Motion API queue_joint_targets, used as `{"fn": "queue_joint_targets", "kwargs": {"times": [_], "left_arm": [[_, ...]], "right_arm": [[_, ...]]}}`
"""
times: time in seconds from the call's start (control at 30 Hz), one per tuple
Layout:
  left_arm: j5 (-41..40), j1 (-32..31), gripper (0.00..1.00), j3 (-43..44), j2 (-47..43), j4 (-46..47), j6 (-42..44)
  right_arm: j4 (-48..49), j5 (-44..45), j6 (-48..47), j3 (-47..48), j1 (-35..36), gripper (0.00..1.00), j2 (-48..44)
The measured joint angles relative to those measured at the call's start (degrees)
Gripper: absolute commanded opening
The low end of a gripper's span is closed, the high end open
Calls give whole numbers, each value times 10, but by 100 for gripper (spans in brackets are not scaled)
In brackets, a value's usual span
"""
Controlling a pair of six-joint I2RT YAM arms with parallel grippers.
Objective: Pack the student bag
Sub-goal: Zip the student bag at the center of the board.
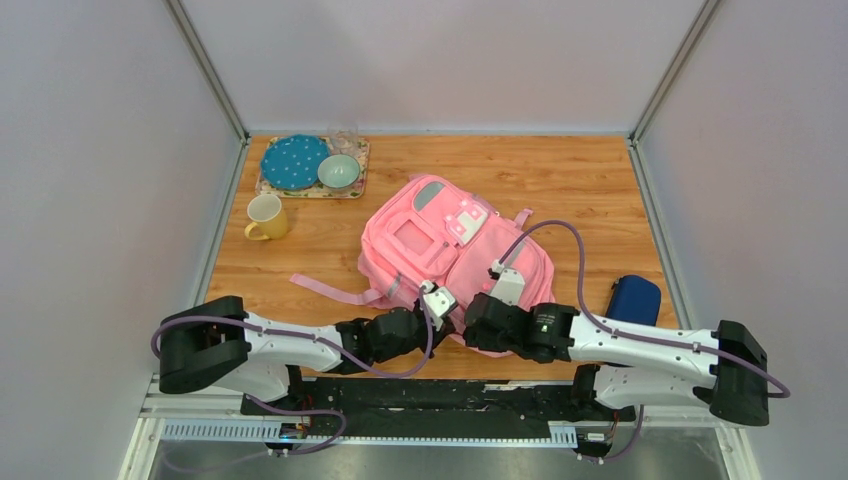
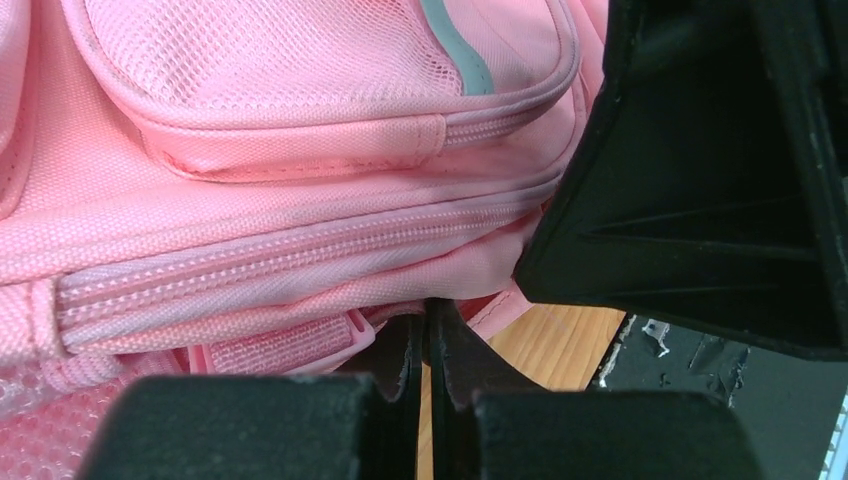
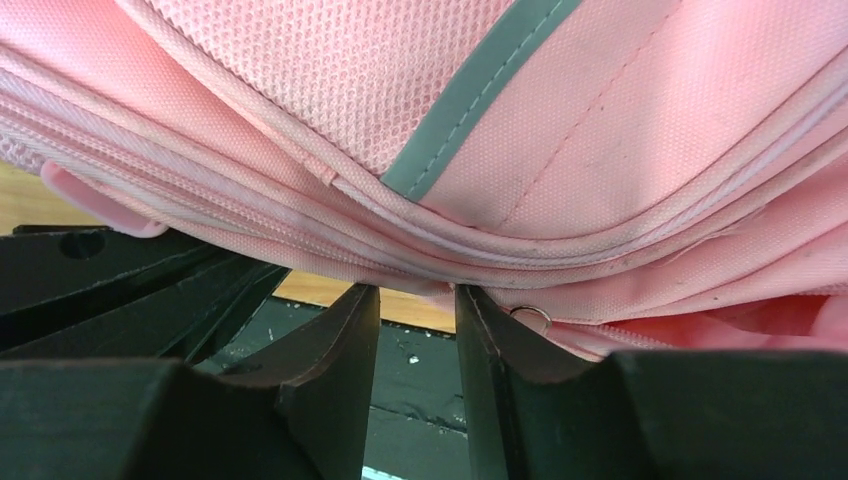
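Observation:
The student bag (image 1: 445, 245), a pink backpack with grey strips, lies flat mid-table with its near edge at the grippers. My left gripper (image 1: 441, 303) is at that near edge. In the left wrist view its jaws (image 2: 428, 318) are pressed almost together, and their tips pinch the pink fabric rim under a zip seam (image 2: 300, 265). My right gripper (image 1: 478, 322) is just to the right of it, open. Its tips (image 3: 418, 292) touch the bag's lower seam (image 3: 600, 270), beside a small metal ring (image 3: 531, 318). The right gripper's black body (image 2: 700, 190) fills the left wrist view's right side.
A small dark blue case (image 1: 635, 298) lies at the right by the right arm. A yellow mug (image 1: 266, 217) stands at the left. A tray (image 1: 352, 188) at the back left holds a blue plate (image 1: 294, 162) and a green bowl (image 1: 339, 171). A pink strap (image 1: 330, 291) trails left.

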Motion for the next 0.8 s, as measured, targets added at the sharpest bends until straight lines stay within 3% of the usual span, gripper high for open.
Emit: {"fn": "queue_joint_targets", "kwargs": {"times": [0.03,0.2,0.27,0.53,0.6,0.8], "left_arm": [[2,0,13,0,-1,-2,-1],[18,0,22,3,-3,-26,-31],[26,0,37,-3,-3,-21,-56],[108,-16,43,-123,-31,14,-153],[127,-17,52,-126,-31,19,-167],[164,-17,60,-126,-36,35,-209]], "right_arm": [[-2,7,-2,2,1,37,2],[-11,33,-6,3,1,42,2],[-12,38,-4,2,1,44,-2],[9,61,25,-62,-12,45,-48],[10,65,27,-70,-17,45,-54],[10,58,28,-72,-17,45,-83]]}}
